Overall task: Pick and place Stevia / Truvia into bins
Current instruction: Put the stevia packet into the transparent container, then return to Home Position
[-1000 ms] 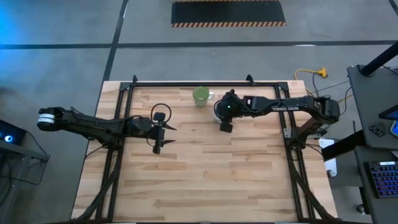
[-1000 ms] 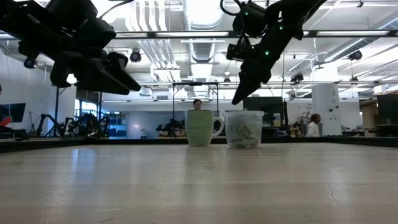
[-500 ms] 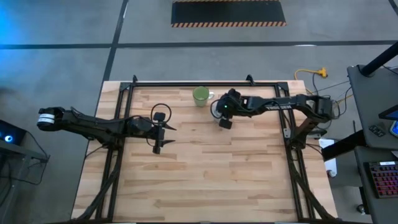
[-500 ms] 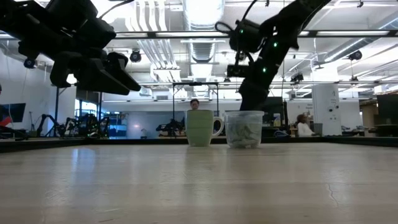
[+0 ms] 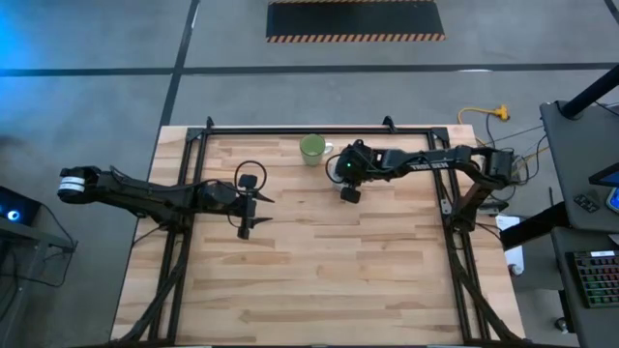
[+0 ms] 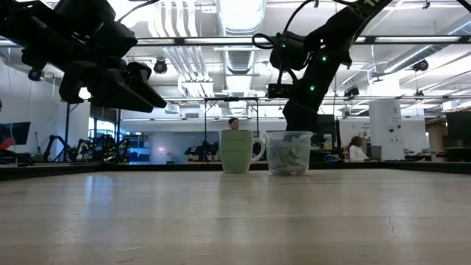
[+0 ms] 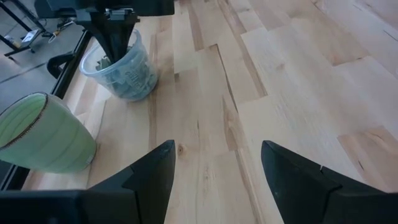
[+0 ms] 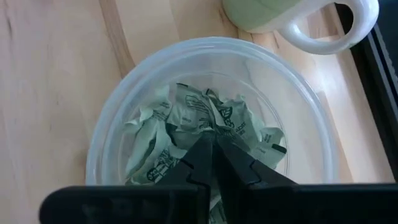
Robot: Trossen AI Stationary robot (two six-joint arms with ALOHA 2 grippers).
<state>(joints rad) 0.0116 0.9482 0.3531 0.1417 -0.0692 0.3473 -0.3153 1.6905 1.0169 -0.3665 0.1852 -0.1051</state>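
Stevia sachets (image 8: 205, 134) are all piled in the clear cup (image 7: 121, 68) by the worktop's far edge, right claw (image 8: 213, 149) clenched down among them, left claw (image 7: 214, 168) released mid-worktop, no loose sachets visible, so it's probably nearly done.

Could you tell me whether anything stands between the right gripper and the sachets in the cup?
Nothing visible does: the right gripper reaches straight down into the open clear cup, its fingertips at the sachets.
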